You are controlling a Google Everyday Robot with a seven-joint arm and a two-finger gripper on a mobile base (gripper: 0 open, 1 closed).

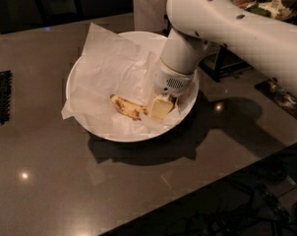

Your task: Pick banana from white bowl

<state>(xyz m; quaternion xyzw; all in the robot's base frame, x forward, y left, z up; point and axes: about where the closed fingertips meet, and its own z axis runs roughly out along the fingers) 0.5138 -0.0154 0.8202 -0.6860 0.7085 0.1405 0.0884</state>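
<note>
A spotted yellow banana (126,106) lies in the white bowl (97,129), on crinkled white paper (106,68) whose corners stick past the rim. My gripper (158,109) reaches down into the bowl from the upper right. Its pale fingers (161,108) sit at the banana's right end and cover that end. The big white arm (227,23) hides the bowl's right rim.
The bowl stands on a dark grey counter (50,181). A black grille-like thing (1,97) lies at the left edge. Dark racks and cluttered items (266,4) stand at the back right. The counter's front edge runs diagonally at the lower right.
</note>
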